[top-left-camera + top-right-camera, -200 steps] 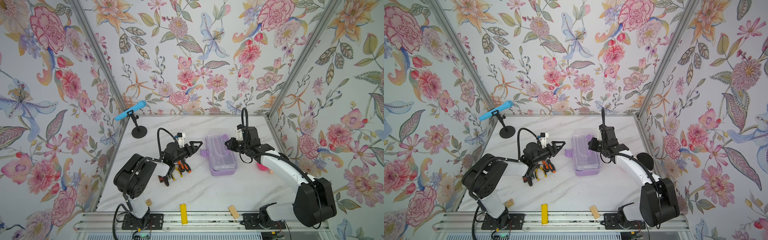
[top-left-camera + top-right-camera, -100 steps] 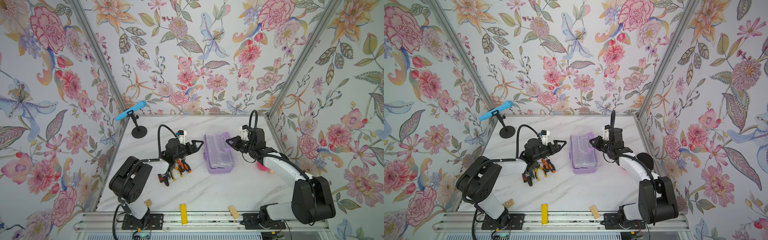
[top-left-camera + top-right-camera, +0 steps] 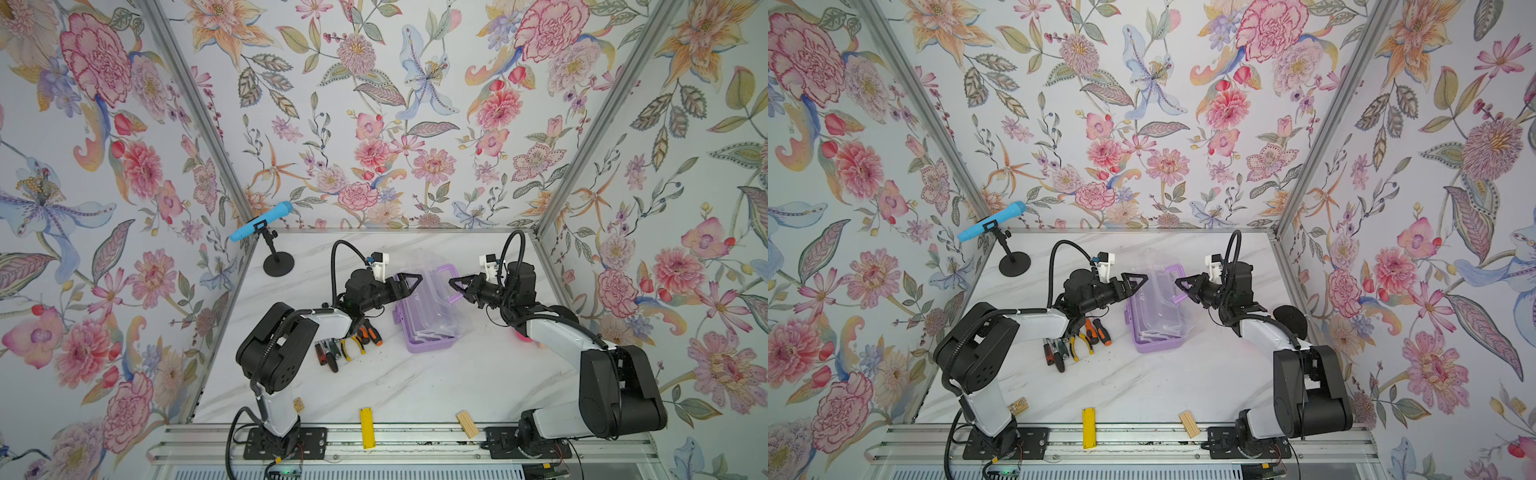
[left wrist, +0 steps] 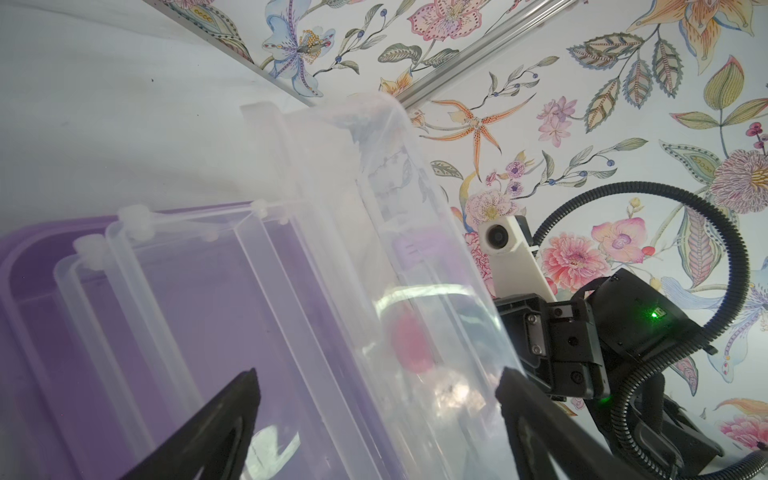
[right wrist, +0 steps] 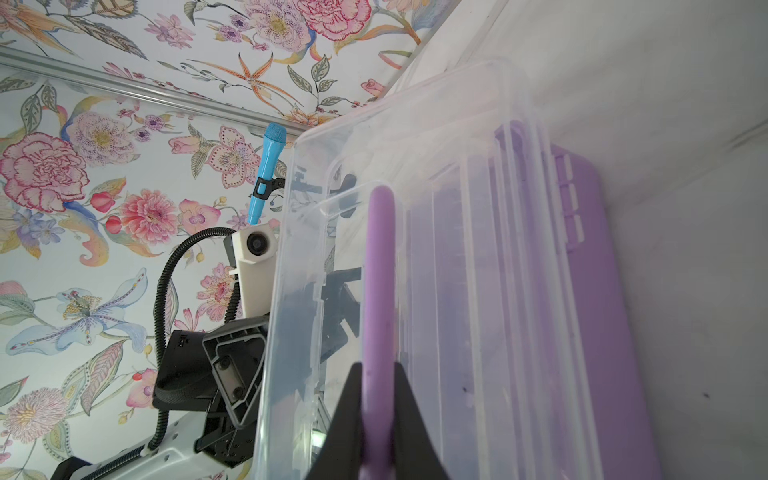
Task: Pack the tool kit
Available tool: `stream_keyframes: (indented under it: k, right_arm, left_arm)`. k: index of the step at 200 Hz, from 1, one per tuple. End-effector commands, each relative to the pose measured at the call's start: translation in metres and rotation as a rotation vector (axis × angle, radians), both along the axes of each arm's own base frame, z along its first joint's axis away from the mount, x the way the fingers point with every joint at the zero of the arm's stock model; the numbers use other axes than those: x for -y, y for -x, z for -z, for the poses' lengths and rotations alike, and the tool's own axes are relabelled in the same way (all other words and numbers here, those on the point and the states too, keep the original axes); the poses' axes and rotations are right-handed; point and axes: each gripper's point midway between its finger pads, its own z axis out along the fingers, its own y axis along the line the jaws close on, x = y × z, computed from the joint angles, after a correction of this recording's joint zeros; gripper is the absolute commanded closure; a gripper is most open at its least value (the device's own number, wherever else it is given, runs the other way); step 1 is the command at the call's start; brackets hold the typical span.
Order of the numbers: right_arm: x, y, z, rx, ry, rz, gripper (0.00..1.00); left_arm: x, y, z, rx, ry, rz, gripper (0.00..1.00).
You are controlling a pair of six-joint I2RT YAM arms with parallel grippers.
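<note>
The tool kit case sits near the middle of the white marbled worktop, with its lilac base flat and its clear lid swung up. Inside the base I can see clear plastic dividers, though I can't make out what they hold. The right tool is clenched on the purple handle at the lid's raised edge, the thin rounded bar pinched between its black fingers. The left tool is released. From its wrist camera the pointed fingers stand spread wide to either side of the lid's edge, and I cannot tell whether they touch the plastic.

Just beside the case, on the left arm's side, lie the orange-black screwdrivers and the yellow-handled pliers. They are bunched together and partly covered by that arm. Something pink peeks from behind the right arm, too hidden to name. Along the front edge, well apart from the case, rest a flat yellow bar and a small ribbed wooden block. A blue microphone on a black round-footed stand occupies the far left corner.
</note>
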Motion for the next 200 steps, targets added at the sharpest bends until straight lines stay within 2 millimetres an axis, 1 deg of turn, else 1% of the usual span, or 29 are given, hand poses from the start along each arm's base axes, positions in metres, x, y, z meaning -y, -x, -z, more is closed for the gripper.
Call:
stream_keyframes:
  k: [1,10,17,28,30,47,58,67,80,89,104,119,130,131,140,162,175,184,200]
  right_arm:
    - [-0.006,0.003,-0.019,0.068,-0.021,-0.058,1.0]
    - [-0.003,0.002,-0.018,0.069,-0.003,-0.049,1.0]
    - [-0.003,0.002,-0.016,0.066,0.012,-0.048,0.97]
    - [-0.001,0.001,-0.017,0.07,0.028,-0.042,0.96]
    - [0.0,0.001,-0.017,0.07,0.032,-0.04,0.95]
    - [0.003,0.0,-0.021,0.083,0.055,-0.031,0.75]
    - [0.004,0.001,-0.024,0.093,0.062,-0.03,0.53]
    - [0.006,0.001,-0.027,0.099,0.065,-0.027,0.41]
    - [0.009,0.001,-0.031,0.112,0.075,-0.018,0.3]
    - [0.012,0.001,-0.033,0.117,0.092,-0.007,0.26]
    - [0.02,0.001,-0.032,0.119,0.15,0.033,0.22]
    - [0.035,0.002,-0.031,0.11,0.24,0.098,0.18]
    - [0.052,0.001,-0.027,0.09,0.32,0.176,0.14]
    - [0.054,0.001,-0.027,0.09,0.327,0.184,0.14]
    - [0.069,0.003,-0.026,0.077,0.388,0.243,0.13]
    - [0.098,0.01,-0.033,0.088,0.502,0.356,0.12]
    - [0.11,0.014,-0.037,0.095,0.534,0.399,0.12]
    - [0.117,0.015,-0.036,0.084,0.549,0.419,0.11]
    - [0.124,0.017,-0.034,0.073,0.561,0.431,0.11]
  left_arm:
    - [0.016,0.001,-0.019,0.035,0.037,0.051,0.07]
    - [0.019,0.0,-0.024,0.044,0.044,0.056,0.08]
    - [0.021,-0.002,-0.028,0.051,0.047,0.059,0.08]
    - [0.024,-0.002,-0.036,0.06,0.053,0.066,0.08]
    - [0.025,-0.003,-0.037,0.062,0.053,0.067,0.08]
    - [0.03,-0.004,-0.047,0.076,0.053,0.076,0.08]
    - [0.032,-0.004,-0.052,0.084,0.05,0.08,0.08]
    - [0.034,-0.005,-0.056,0.089,0.048,0.083,0.08]
    - [0.039,-0.006,-0.061,0.097,0.047,0.089,0.08]
    - [0.043,-0.006,-0.063,0.1,0.041,0.094,0.08]
    - [0.05,-0.009,-0.067,0.107,0.035,0.104,0.08]
    - [0.061,-0.01,-0.07,0.115,0.025,0.122,0.08]
    - [0.069,-0.013,-0.068,0.114,0.015,0.134,0.08]
    - [0.07,-0.012,-0.07,0.118,0.017,0.136,0.08]
    - [0.076,-0.015,-0.068,0.112,0.014,0.145,0.08]
    - [0.092,-0.017,-0.07,0.116,0.022,0.171,0.08]
    - [0.098,-0.019,-0.067,0.111,0.021,0.179,0.08]
    - [0.102,-0.021,-0.066,0.104,0.025,0.184,0.08]
    - [0.108,-0.022,-0.069,0.112,0.031,0.196,0.08]
